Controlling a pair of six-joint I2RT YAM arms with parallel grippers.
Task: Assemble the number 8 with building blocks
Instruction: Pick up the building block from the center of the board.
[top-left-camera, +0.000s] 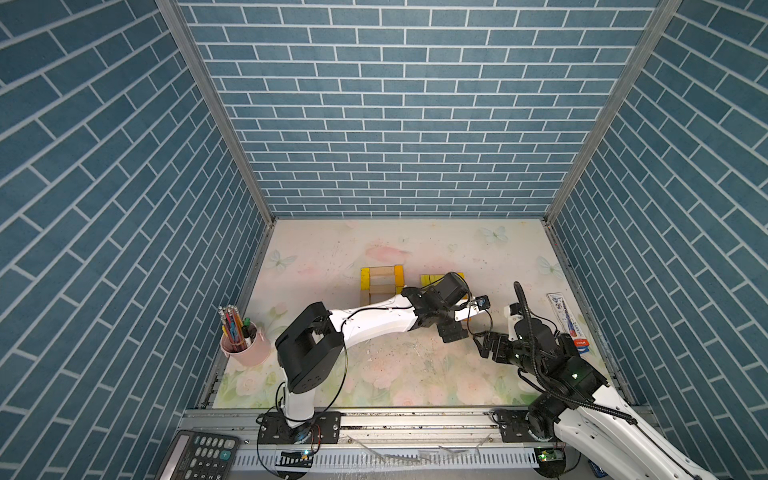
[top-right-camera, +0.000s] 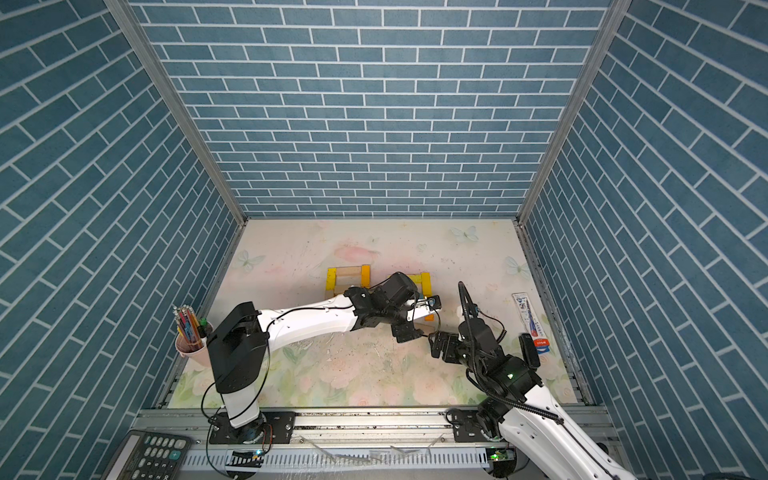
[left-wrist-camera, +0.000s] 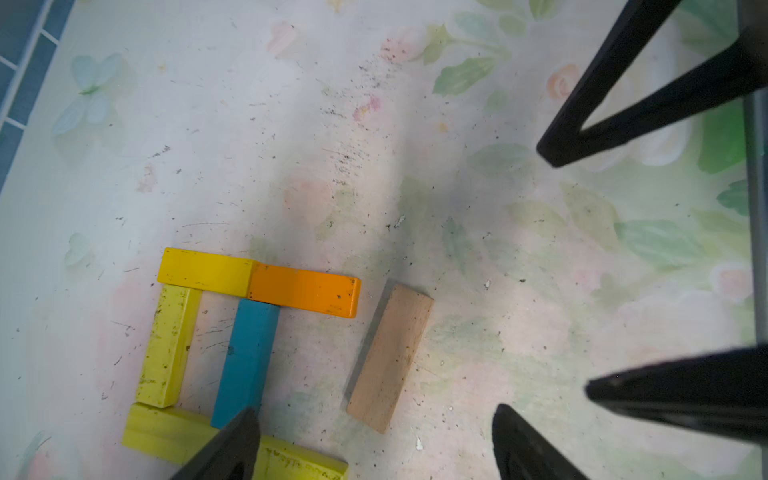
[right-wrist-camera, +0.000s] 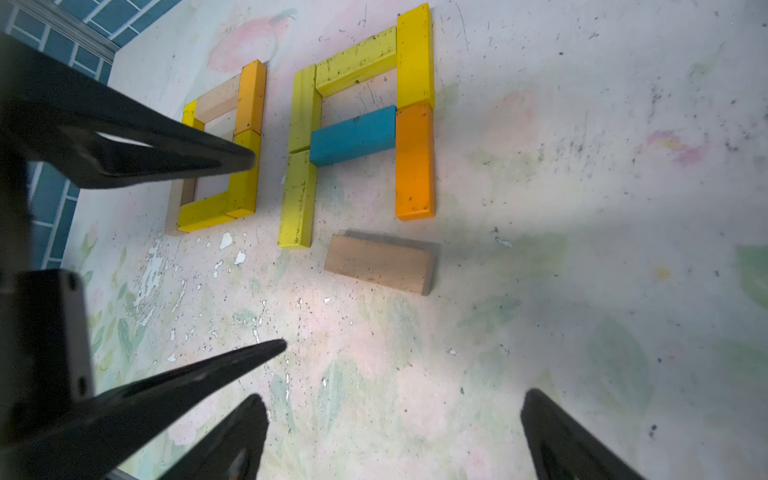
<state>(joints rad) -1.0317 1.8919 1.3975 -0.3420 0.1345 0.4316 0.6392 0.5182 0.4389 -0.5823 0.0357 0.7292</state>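
1. Left gripper (top-left-camera: 452, 331) and right gripper (top-left-camera: 485, 345) hang nearly tip to tip in both top views. The building blocks (top-left-camera: 381, 282) lie at 11 o'clock from them, partly under the left arm.
2. Left wrist view: the left gripper (left-wrist-camera: 374, 411) gapes wide, holding nothing. A tan block (left-wrist-camera: 390, 357) lies loose just beside an orange block (left-wrist-camera: 303, 291).
3. Right wrist view: the right gripper (right-wrist-camera: 392, 397) is spread wide, empty. The tan block (right-wrist-camera: 380, 264) lies flat, apart from the teal block (right-wrist-camera: 353, 135).

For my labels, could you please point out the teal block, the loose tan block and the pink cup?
teal block (right-wrist-camera: 353, 134), right wrist view, top face centre.
loose tan block (right-wrist-camera: 376, 262), right wrist view, top face centre.
pink cup (top-left-camera: 253, 353), a top view, outer wall.
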